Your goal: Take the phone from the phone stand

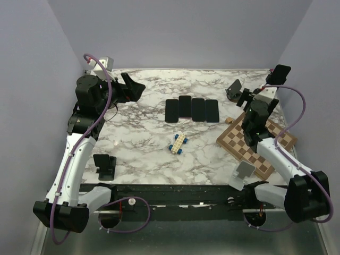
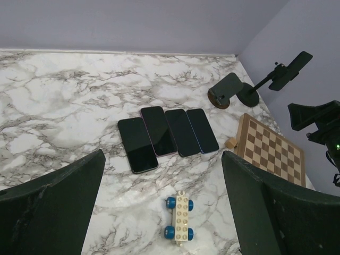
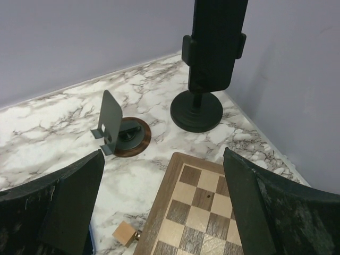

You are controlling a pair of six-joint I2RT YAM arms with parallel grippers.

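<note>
The reach was in hand: left gripper [image 2: 163, 156] and right gripper [image 3: 163, 154] were spread, empty, and the right had to rise to the phone [image 3: 214, 42] on the stand [image 3: 196, 112] in the tabletop's [image 3: 53, 122] far right corner.

I can read no text, label, brand, number or sign in any of my three views. The phone [image 3: 215, 42] clamped in the phone stand [image 3: 196, 111] shows me a plain dark surface. The four phones [image 2: 159, 133] lying on the counter [image 2: 64, 106] have dark screens, and the chessboard [image 2: 271, 149] carries only plain squares.
</note>
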